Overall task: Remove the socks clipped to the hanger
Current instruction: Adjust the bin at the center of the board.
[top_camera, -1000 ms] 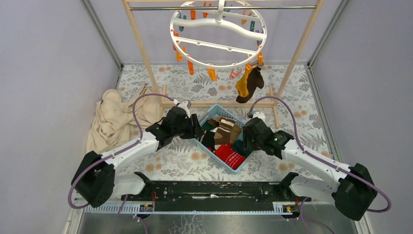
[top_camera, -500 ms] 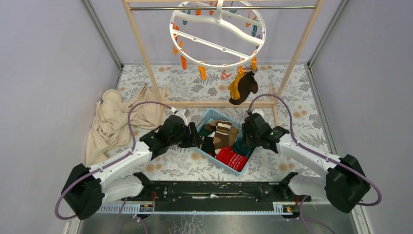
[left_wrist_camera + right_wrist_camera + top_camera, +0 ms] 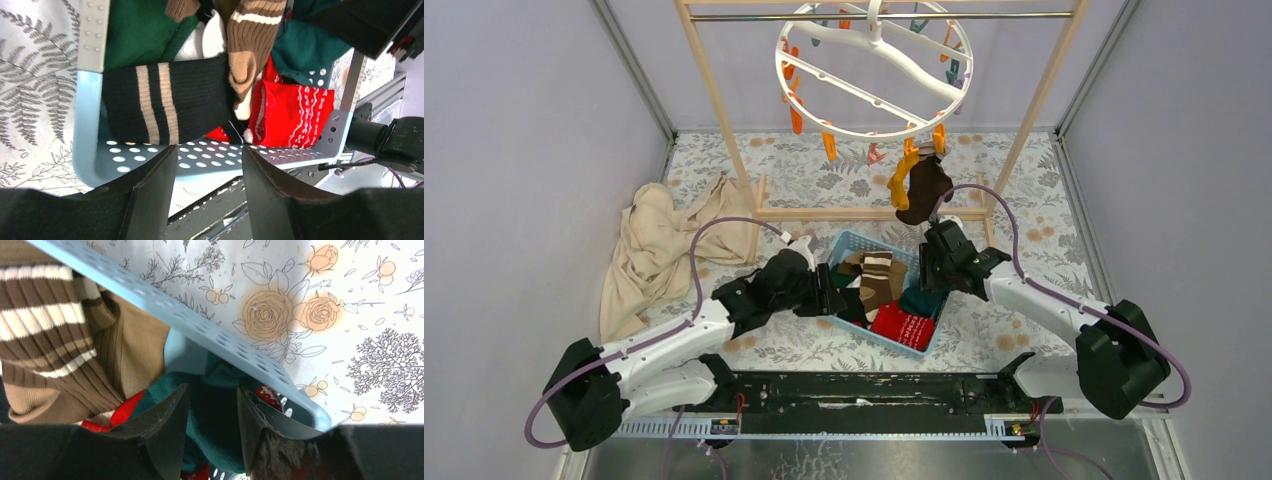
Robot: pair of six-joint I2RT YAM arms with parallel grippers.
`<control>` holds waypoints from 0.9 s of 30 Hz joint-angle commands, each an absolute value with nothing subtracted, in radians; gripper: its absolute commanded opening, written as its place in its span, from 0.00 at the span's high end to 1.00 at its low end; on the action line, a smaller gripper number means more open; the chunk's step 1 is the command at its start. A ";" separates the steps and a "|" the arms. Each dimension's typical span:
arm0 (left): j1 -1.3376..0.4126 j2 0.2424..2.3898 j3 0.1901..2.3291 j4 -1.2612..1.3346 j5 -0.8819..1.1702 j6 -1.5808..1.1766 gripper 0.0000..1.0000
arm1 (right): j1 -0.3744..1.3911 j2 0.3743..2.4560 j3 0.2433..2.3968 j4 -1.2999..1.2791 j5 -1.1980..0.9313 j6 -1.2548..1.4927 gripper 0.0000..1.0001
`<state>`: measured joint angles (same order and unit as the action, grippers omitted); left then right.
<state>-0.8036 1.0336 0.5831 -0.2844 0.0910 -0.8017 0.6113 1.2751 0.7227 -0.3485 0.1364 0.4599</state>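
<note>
The hanger (image 3: 876, 38), a white ring with orange and teal clips, hangs from the rack's bar at the back. Two socks stay clipped at its front right: a mustard sock (image 3: 900, 180) and a dark brown sock (image 3: 925, 190). Below, a blue basket (image 3: 849, 241) holds several loose socks. My left gripper (image 3: 826, 290) is at the basket's left side, open and empty (image 3: 209, 150), facing the perforated basket wall (image 3: 210, 161) under a black striped sock (image 3: 165, 107). My right gripper (image 3: 932, 272) is open (image 3: 212, 390) over a teal sock (image 3: 215, 405) inside the basket's right corner.
The wooden rack (image 3: 714, 100) straddles the back, its base bar (image 3: 844, 213) just behind the basket. A beige cloth (image 3: 654, 250) lies crumpled at the left. Grey walls close in both sides. A brown striped sock (image 3: 45, 335) and a red patterned sock (image 3: 295, 115) lie in the basket.
The hanger has turned, carrying the mustard and brown socks leftward. My left arm has slid back along the basket's left side; the right gripper has edged back and left.
</note>
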 commanded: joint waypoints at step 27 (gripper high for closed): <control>-1.101 1.031 0.613 -0.332 -0.040 -0.979 0.44 | 0.546 1.385 0.880 -0.283 0.095 0.373 0.51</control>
<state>-1.0676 1.0134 0.5629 -0.3088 0.0017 -0.9642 0.5598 1.3804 0.8192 -0.3149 0.1051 0.3992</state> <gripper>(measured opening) 0.564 0.481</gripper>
